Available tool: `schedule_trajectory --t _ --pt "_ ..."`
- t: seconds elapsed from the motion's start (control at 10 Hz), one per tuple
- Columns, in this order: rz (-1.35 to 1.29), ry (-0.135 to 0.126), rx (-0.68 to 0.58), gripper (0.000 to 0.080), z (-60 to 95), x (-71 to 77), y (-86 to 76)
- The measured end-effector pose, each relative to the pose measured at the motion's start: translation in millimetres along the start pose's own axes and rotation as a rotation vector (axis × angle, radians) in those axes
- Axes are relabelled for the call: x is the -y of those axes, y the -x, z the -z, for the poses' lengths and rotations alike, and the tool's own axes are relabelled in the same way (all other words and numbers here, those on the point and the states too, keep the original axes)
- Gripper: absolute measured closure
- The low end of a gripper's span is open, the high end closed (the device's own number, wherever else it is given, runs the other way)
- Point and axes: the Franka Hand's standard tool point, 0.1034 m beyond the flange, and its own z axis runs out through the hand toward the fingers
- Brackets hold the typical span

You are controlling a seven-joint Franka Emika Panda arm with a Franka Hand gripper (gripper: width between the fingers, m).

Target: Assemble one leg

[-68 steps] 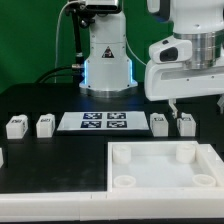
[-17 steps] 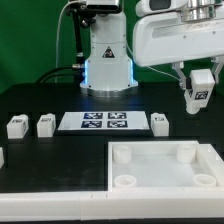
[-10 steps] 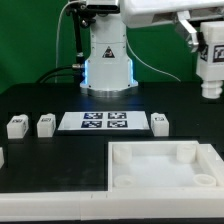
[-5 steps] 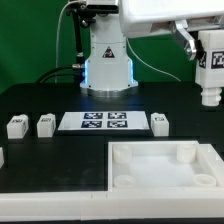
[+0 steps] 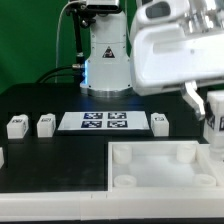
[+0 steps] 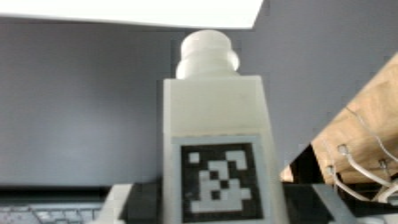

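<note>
Since half a second ago the arm has dropped. The leg (image 5: pixel 215 126), which was held high at the exterior view's right, now hangs much lower at that same edge, and the arm's white housing fills the upper right of the picture.

In the exterior view, the end effector (image 5: pixel 212 110) carries the leg upright above the far right corner of the white panel (image 5: pixel 160 168), close to the corner socket (image 5: pixel 185 152). We cannot tell whether the leg's lower end touches the panel. On the black surface (image 5: pixel 60 160), the marker board (image 5: pixel 104 121) lies beyond the panel. Two loose legs (image 5: pixel 16 126) stand on the view's left, the nearer one just beside the board's left end, and a third one (image 5: pixel 159 123) stands just beside its right end.

In the wrist view, the leg (image 6: pixel 217 120) stands upright in the middle, its square tag (image 6: pixel 222 180) facing the camera and its round peg (image 6: pixel 208 50) at the far end. The end effector (image 6: pixel 217 205) is clamped on it, with a dark finger (image 6: pixel 132 205) pressed against each side of the tagged end.
</note>
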Motion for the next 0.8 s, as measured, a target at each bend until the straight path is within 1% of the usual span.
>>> schedule_trajectory --t 0.2,0.4,0.6,0.8 --pt "0.002 -0.002 0.003 0.0507 -4.1 2.3 8.0" --pt "0.003 0.006 0.002 0.0507 -7.1 -4.0 18.2" --pt "-0.005 0.012 0.008 0.0507 -12.8 -10.6 25.0" --pt "-0.007 0.009 0.023 0.0507 -22.1 -9.6 34.6"
